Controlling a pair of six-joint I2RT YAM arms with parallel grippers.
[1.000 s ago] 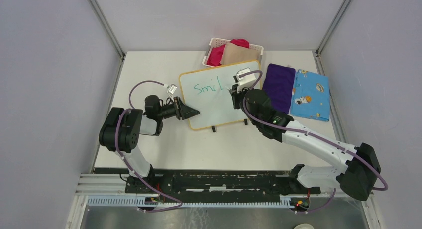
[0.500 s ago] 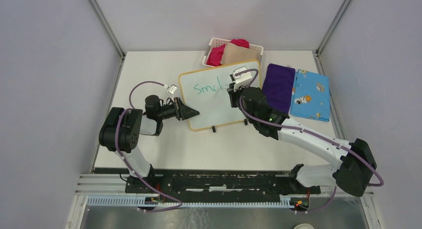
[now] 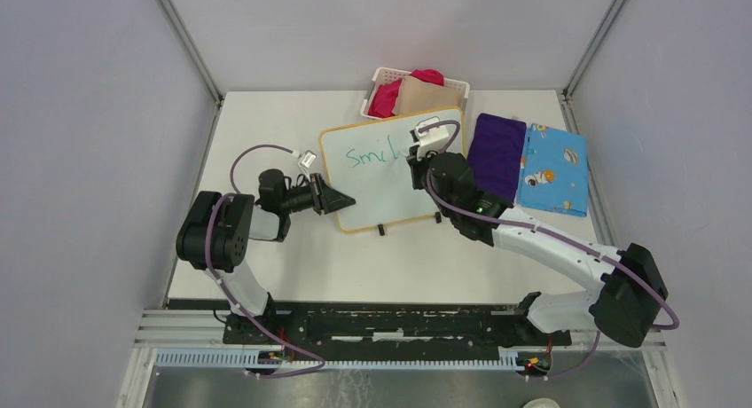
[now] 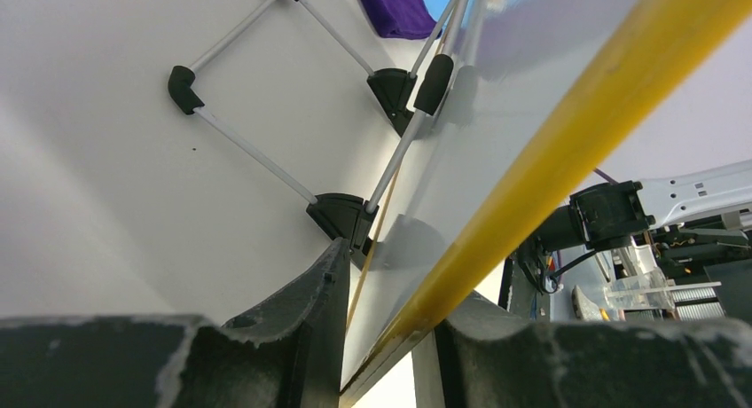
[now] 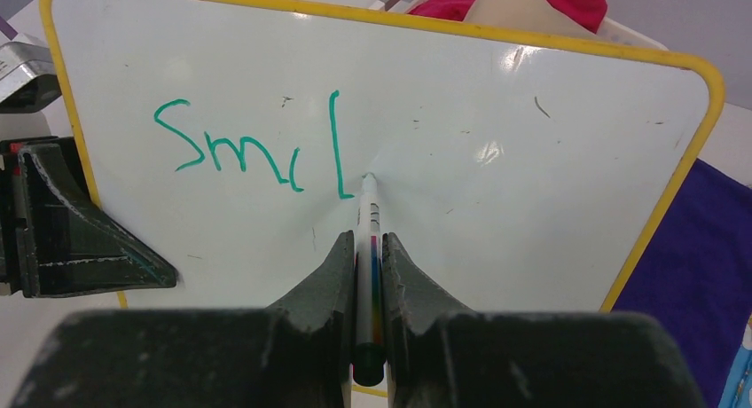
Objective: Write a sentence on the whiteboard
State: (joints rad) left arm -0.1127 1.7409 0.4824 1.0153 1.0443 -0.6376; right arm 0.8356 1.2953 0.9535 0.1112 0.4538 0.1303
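Observation:
The whiteboard [image 3: 390, 191] with its yellow frame stands tilted on two black feet at mid-table. Green letters of the sentence [image 3: 367, 157] read "Smil" in the top line [image 5: 257, 151]. My right gripper [image 3: 415, 162] is shut on a white marker [image 5: 368, 215], jaws tight on its barrel [image 5: 364, 241]. The marker's tip touches the board just right of the last stroke. My left gripper [image 3: 342, 200] is closing on the whiteboard's lower left edge. In the left wrist view the yellow frame [image 4: 567, 133] runs between the left gripper's [image 4: 390, 288] jaws.
A white slotted basket [image 3: 454, 86] holding pink and tan cloths stands just behind the board. A purple cloth [image 3: 497, 155] and a blue patterned cloth [image 3: 554, 168] lie flat to the board's right. The table's left edge is close behind my left arm.
My right gripper has shifted slightly up and left across the board with the marker. The left arm and the board have stayed where they were.

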